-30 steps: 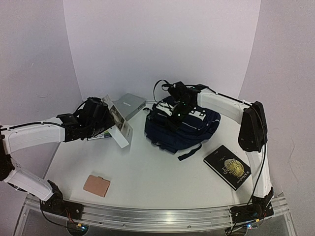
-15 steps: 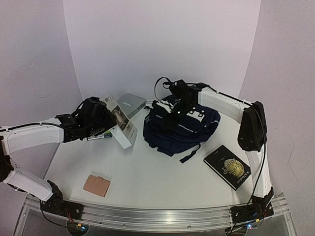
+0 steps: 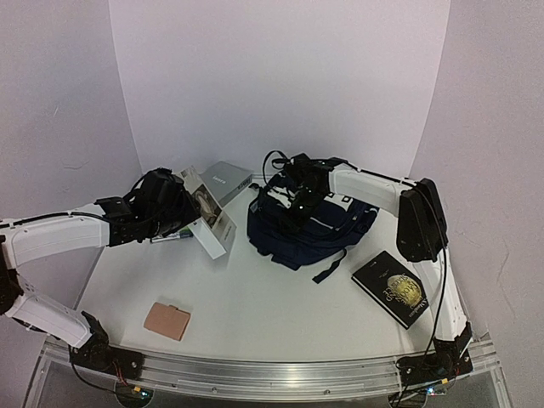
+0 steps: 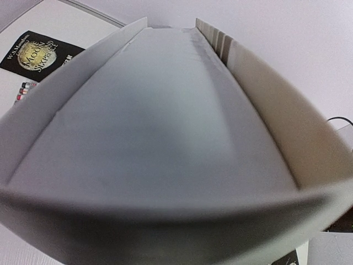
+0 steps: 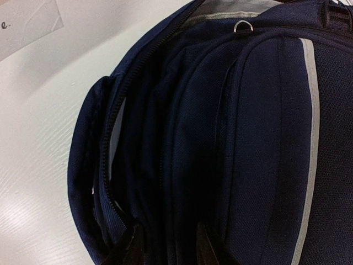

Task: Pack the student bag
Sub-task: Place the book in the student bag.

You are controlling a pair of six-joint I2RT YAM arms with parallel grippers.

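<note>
1. The dark navy fabric student bag (image 3: pixel 340 228), with black straps and a pale stripe, lies slumped on the white table (image 3: pixel 272 297) at one o'clock from centre. From the right wrist I see the student bag (image 5: pixel 259 138) with its main zip gaping.
2. Handling, by my estimate: soft, limp and probably light. It will sag and drag rather than lift as one piece. It is best taken at the zip lip or top loop, so the mouth is pulled open.
3. Right gripper (image 3: pixel 297 202): on the bag's eleven o'clock end, part open over a ridge of fabric beside the zip.
4. Left gripper (image 3: pixel 174 208): at ten o'clock, clamped on a closed white-sided book (image 3: pixel 206 217), held tilted.
5. Flat grey box (image 3: pixel 225 180): eleven o'clock, just behind that book.
6. Black hardcover book with gold emblem (image 3: pixel 393 289): four o'clock, apart from the bag.
7. Small tan flat pouch (image 3: pixel 167 320): eight o'clock.
</note>
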